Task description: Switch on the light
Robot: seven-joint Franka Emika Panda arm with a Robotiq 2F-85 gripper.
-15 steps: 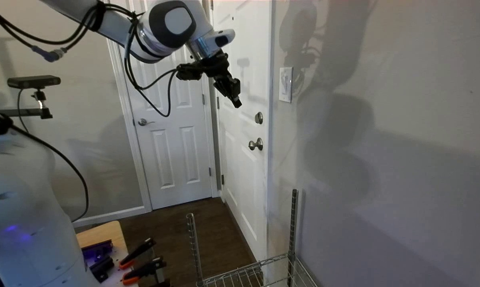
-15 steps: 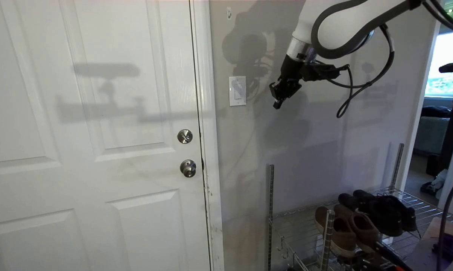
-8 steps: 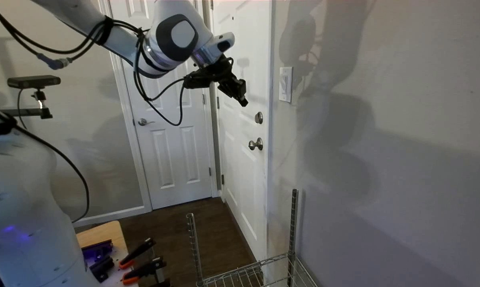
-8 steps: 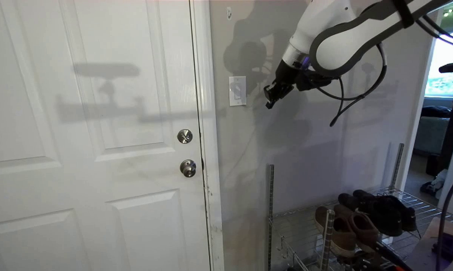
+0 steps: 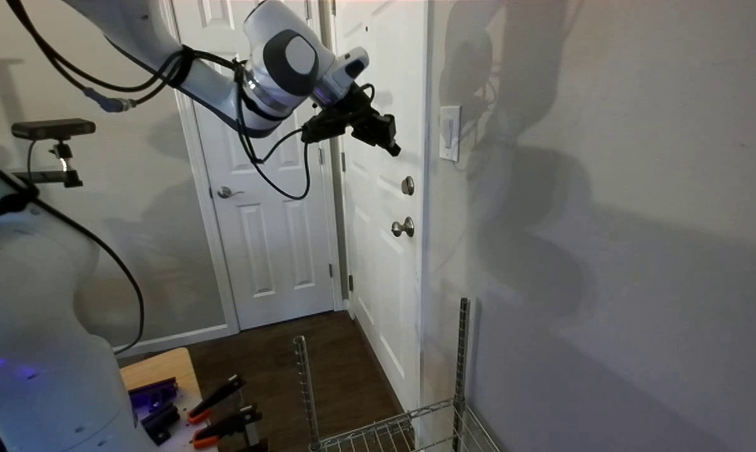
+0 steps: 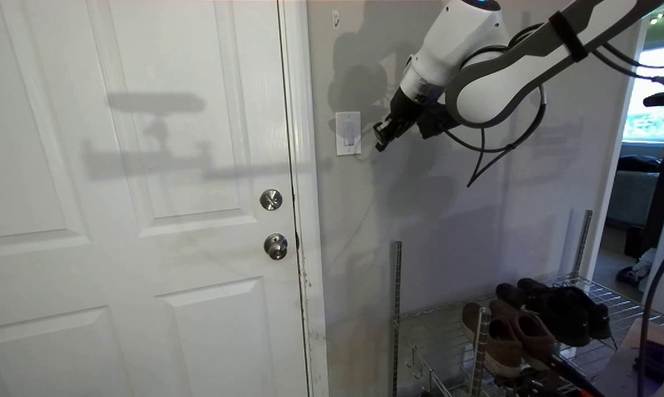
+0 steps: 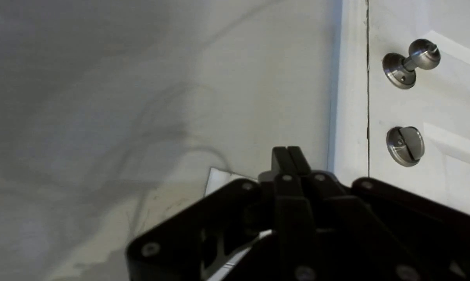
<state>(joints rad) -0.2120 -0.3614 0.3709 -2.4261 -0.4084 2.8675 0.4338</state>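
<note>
The light switch is a white upright wall plate with a paddle, beside the door frame in both exterior views [image 5: 450,134] [image 6: 348,133]. In the wrist view the plate's corner [image 7: 218,181] shows, and my gripper's fingers hide most of it. No lamp is in view. My black gripper shows in both exterior views [image 5: 395,150] [image 6: 380,147] and in the wrist view [image 7: 291,148]. Its fingertips are together with nothing between them. The tips are near the plate, about level with its lower part, with a visible gap to it in both exterior views.
The white door [image 6: 188,264] carries a round metallic knob [image 6: 276,246] and a deadbolt [image 6: 271,199]. The wire rack's posts [image 5: 462,351] stand below by the wall. Shoes [image 6: 555,311] lie on it. Clamps [image 5: 227,424] sit near the arm's base.
My gripper has moved towards the wall and the switch plate and risen slightly. The arm has stretched out after it. The fingers look shut throughout.
</note>
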